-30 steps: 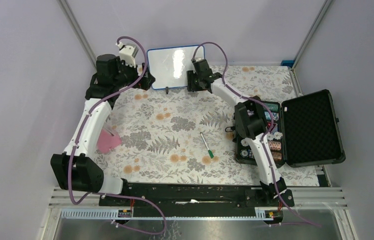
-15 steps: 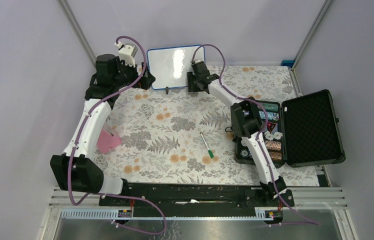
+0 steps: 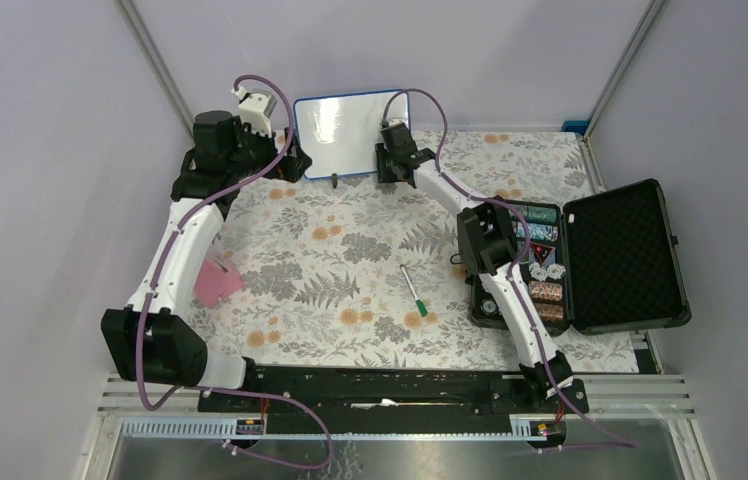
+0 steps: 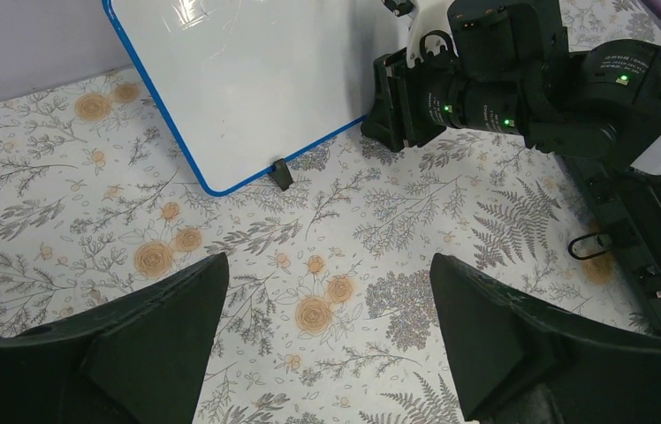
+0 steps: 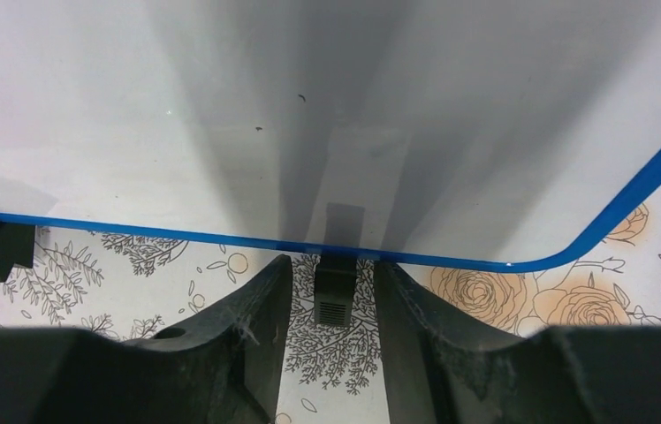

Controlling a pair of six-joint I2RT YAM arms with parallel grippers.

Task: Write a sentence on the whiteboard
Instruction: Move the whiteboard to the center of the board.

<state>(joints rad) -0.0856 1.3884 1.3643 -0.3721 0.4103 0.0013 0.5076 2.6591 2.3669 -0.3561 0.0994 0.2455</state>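
Note:
The blue-framed whiteboard (image 3: 350, 132) stands on small black feet at the back of the flowered cloth; its face is blank. It also shows in the left wrist view (image 4: 247, 88) and the right wrist view (image 5: 327, 115). A marker with a green cap (image 3: 413, 291) lies on the cloth mid-table, away from both grippers. My left gripper (image 3: 295, 163) (image 4: 329, 261) is wide open and empty, above the cloth by the board's left lower corner. My right gripper (image 3: 387, 168) (image 5: 333, 263) is closing, its fingers either side of the board's right black foot (image 5: 338, 291).
An open black case (image 3: 625, 255) with poker chips (image 3: 535, 270) lies at the right. A pink object (image 3: 218, 280) sits by the left arm. A small black ring (image 3: 458, 259) lies beside the case. The board's other foot (image 4: 282, 174) stands on the cloth.
My right arm has edged left, closer to the board's lower right edge. The bright glare on the board has shifted left. My left arm has hardly moved.

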